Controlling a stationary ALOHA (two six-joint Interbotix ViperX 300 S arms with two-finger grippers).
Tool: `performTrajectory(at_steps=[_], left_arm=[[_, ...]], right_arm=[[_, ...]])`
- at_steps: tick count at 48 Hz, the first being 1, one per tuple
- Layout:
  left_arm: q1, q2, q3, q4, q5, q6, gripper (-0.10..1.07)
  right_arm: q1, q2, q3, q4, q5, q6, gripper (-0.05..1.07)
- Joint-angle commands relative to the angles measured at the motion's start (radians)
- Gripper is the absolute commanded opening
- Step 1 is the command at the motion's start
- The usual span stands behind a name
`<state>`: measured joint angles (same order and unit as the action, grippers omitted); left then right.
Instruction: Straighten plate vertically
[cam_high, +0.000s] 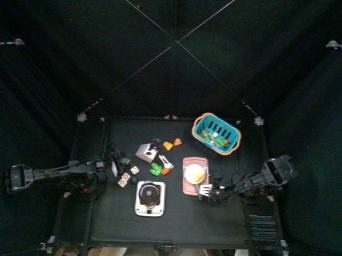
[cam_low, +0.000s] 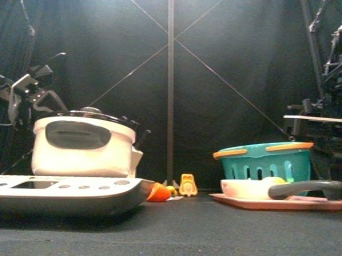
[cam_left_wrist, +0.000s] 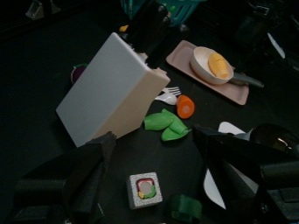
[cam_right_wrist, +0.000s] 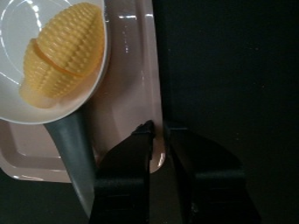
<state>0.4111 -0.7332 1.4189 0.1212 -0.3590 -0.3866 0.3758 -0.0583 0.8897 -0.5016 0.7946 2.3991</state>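
Observation:
The salmon-pink plate (cam_high: 195, 165) lies flat on the table right of the middle. It shows low at the front view's right (cam_low: 254, 203) and in the left wrist view (cam_left_wrist: 184, 59). A white spoon-like dish with a yellow ridged piece (cam_right_wrist: 59, 52) and a grey handle rests on it. My right gripper (cam_high: 213, 188) is at the plate's right edge. In the right wrist view its jaws (cam_right_wrist: 158, 131) pinch the plate's rim (cam_right_wrist: 135, 96). My left gripper (cam_left_wrist: 155, 138) rests open at the table's left (cam_high: 107, 172), over small toy pieces.
A teal-and-orange basket (cam_high: 218, 133) stands behind the plate. A white oblong thing with a black round middle (cam_high: 150, 198) lies to its left. A white box (cam_left_wrist: 111, 87) is nearby, with green (cam_left_wrist: 163, 122) and orange (cam_left_wrist: 184, 107) bits and a white toy fork and spoon.

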Motion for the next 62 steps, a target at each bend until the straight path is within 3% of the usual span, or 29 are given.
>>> performTrajectory(at_steps=[1,24,46,62], left_arm=[[0.002,0.002,-0.012,-0.002,-0.005,0.0,1.04],[0.002,0.002,-0.014,-0.002,-0.005,0.0,1.04],[0.002,0.002,-0.014,-0.002,-0.005,0.0,1.04],[0.002,0.002,-0.014,-0.002,-0.005,0.002,1.04]], right_arm=[[0.008,-0.008,-0.002,-0.003,-0.002,-0.002,0.55],[0.02,-0.049,-0.003,-0.029,0.026,-0.012,0.89],[0.031,-0.135,0.005,-0.074,0.094,-0.021,0.89],[0.035,-0.181,-0.003,-0.222,0.092,-0.025,0.89]])
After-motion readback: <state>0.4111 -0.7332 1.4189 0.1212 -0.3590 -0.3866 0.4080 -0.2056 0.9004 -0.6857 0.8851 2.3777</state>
